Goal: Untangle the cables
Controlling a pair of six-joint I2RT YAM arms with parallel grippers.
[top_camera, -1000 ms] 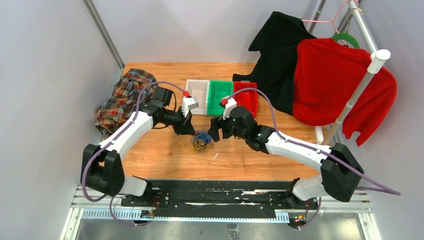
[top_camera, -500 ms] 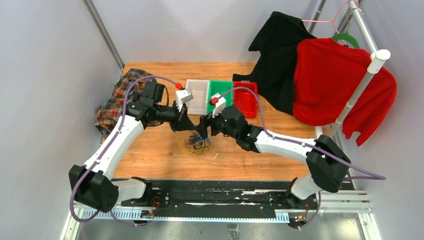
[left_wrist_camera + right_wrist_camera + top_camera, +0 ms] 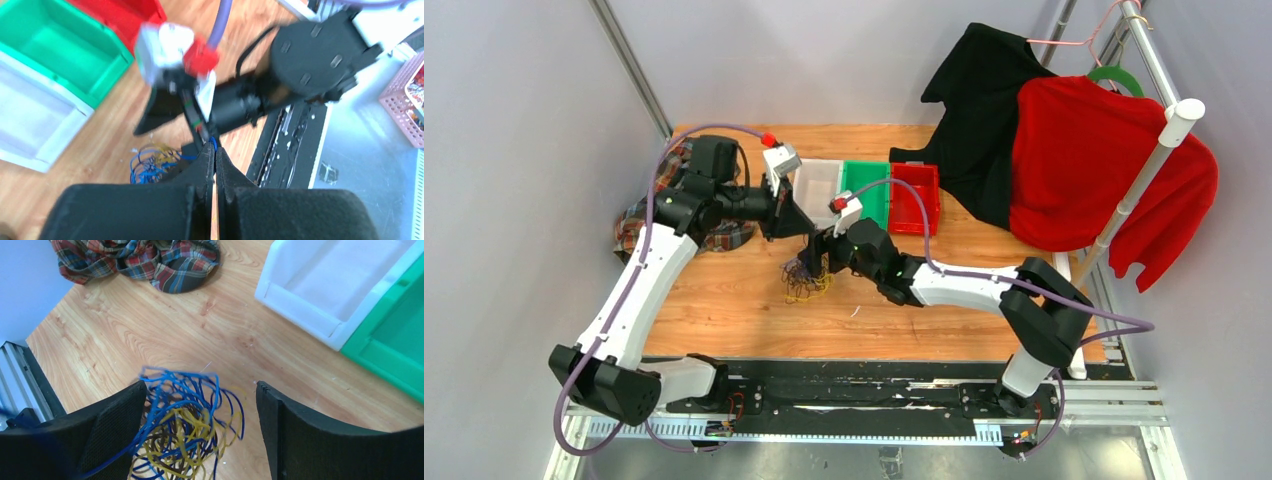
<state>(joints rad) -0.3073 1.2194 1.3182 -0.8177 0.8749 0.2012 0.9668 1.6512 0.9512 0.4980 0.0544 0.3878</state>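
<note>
The cables (image 3: 807, 281) are a small tangle of blue, yellow and dark brown wire loops on the wooden table. My left gripper (image 3: 794, 224) hovers well above and behind it. In the left wrist view its jaws (image 3: 215, 148) are shut on a blue cable strand at their tips, with the tangle (image 3: 150, 162) below. My right gripper (image 3: 817, 257) is at the tangle. In the right wrist view it is open (image 3: 201, 388), with the tangle (image 3: 186, 427) between its fingers and one blue strand running off to the lower left.
White (image 3: 818, 190), green (image 3: 866, 193) and red (image 3: 916, 196) bins stand in a row behind the grippers. A plaid cloth (image 3: 646, 218) lies at the left under the left arm. Black and red garments (image 3: 1084, 150) hang on a rack at the right.
The right arm has swung left. The tangle has shifted left with it, and the left gripper has risen with a blue strand held in it.
</note>
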